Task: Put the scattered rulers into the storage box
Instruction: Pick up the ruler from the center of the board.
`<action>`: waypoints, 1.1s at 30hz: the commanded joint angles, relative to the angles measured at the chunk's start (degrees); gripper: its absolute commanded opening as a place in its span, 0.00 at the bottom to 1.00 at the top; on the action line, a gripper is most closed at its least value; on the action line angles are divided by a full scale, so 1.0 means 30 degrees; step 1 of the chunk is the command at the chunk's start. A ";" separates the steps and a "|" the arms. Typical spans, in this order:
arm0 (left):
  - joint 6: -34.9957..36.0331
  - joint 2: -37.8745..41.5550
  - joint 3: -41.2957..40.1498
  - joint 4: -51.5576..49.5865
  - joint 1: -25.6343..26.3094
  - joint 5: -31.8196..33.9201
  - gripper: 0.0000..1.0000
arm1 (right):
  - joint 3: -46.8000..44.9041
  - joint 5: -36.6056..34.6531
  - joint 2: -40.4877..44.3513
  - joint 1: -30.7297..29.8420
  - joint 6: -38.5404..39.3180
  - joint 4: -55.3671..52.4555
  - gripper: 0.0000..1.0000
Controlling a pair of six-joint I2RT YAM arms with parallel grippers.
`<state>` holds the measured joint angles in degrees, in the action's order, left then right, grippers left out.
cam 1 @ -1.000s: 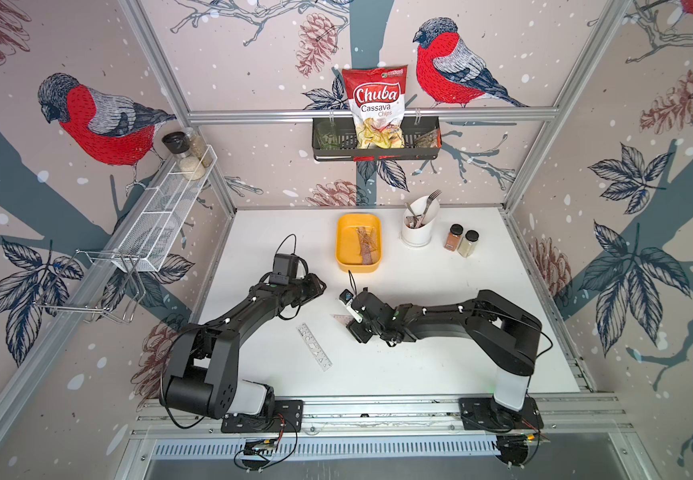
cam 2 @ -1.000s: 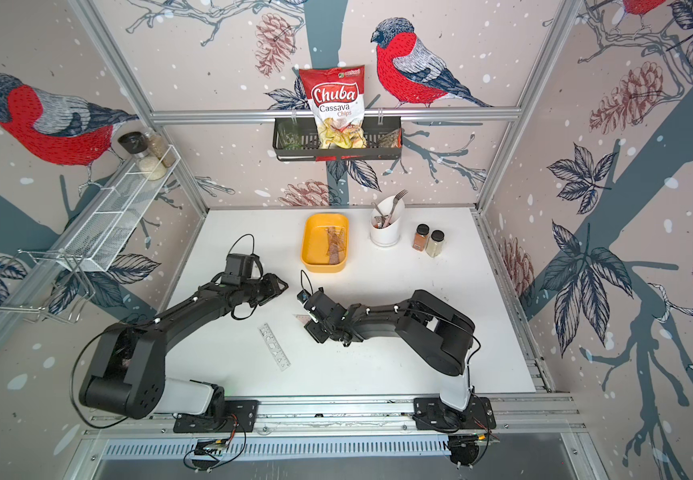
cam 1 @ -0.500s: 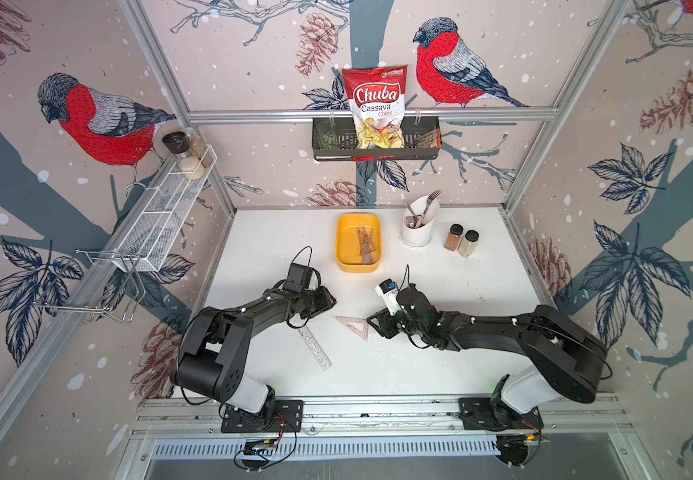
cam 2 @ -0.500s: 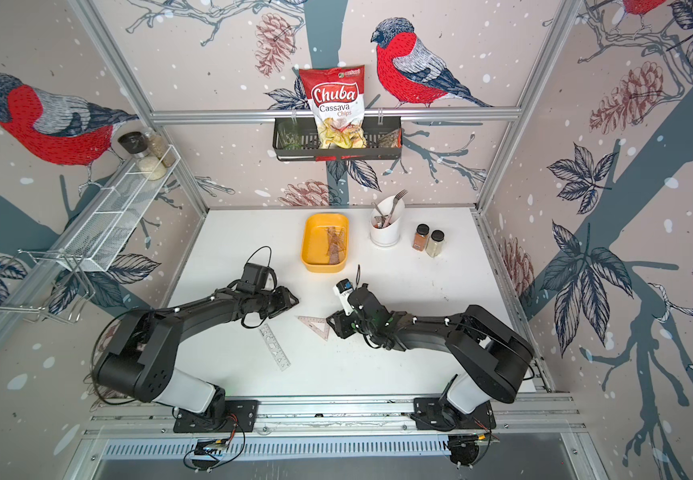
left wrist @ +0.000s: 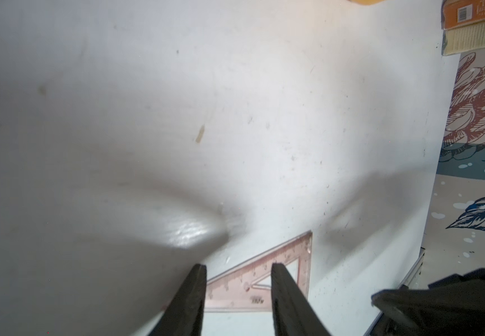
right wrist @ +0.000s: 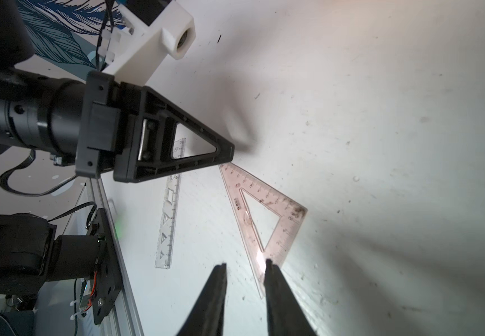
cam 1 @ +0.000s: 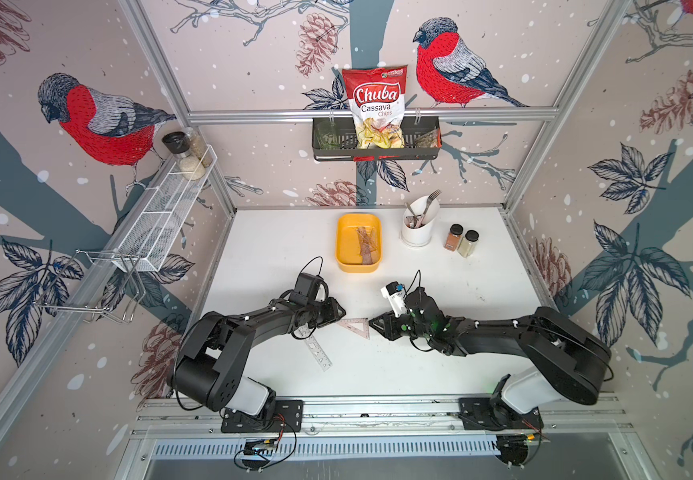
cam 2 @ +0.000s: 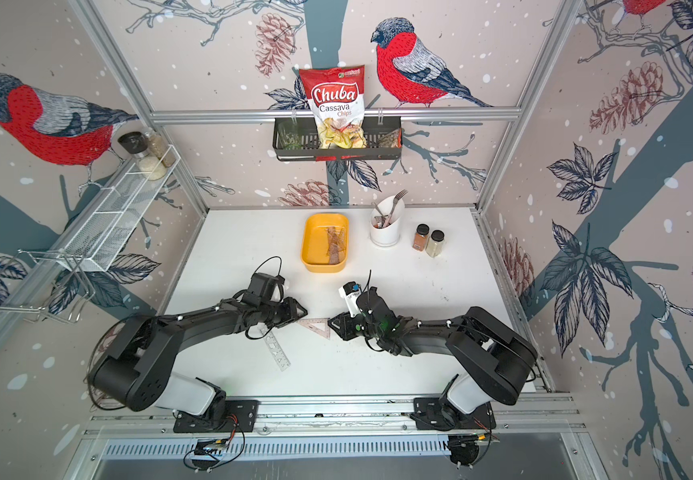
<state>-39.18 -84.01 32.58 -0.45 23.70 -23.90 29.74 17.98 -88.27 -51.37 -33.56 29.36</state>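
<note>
Right wrist view: right jaws have swung round to face left jaws across the pink set square (right wrist: 267,190), flat on the white desk (right wrist: 381,116) near a clear ruler (right wrist: 168,209). We see both pairs parted, the right narrower; nothing lifted yet. The storage box (cam 1: 357,268) waits far back, under bird-papered walls (cam 1: 253,62).

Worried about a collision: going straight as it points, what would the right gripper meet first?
Probably the pink set square, its corner at the tips of the right gripper; height unclear.
</note>
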 commanded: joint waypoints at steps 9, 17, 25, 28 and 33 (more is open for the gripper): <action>0.0185 0.0960 0.0102 -0.2058 -0.0126 0.0954 0.42 | 0.1367 0.0695 -0.2063 -0.0301 -0.0246 -0.0254 0.12; 0.0788 0.1809 0.0272 -0.2718 -0.0943 0.1431 0.46 | 0.1828 0.0599 -0.3036 -0.0163 -0.0016 -0.0569 0.10; 0.0643 0.1694 -0.0313 -0.2400 -0.0958 0.1230 0.48 | 0.1925 0.0570 -0.3579 -0.0026 0.0095 -0.0626 0.09; 0.0642 0.1694 -0.0423 -0.2402 -0.0958 0.1258 0.48 | 0.1873 0.0599 -0.3716 -0.0015 0.0098 -0.0527 0.09; 0.0605 0.1610 -0.0520 -0.2356 -0.0958 0.1251 0.48 | 0.1788 0.0560 -0.3942 -0.0010 0.0111 -0.0445 0.09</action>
<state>-37.52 -78.94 31.31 -7.22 21.08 -20.49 35.27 19.68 -99.77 -51.35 -34.20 27.97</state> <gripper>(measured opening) 0.476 0.088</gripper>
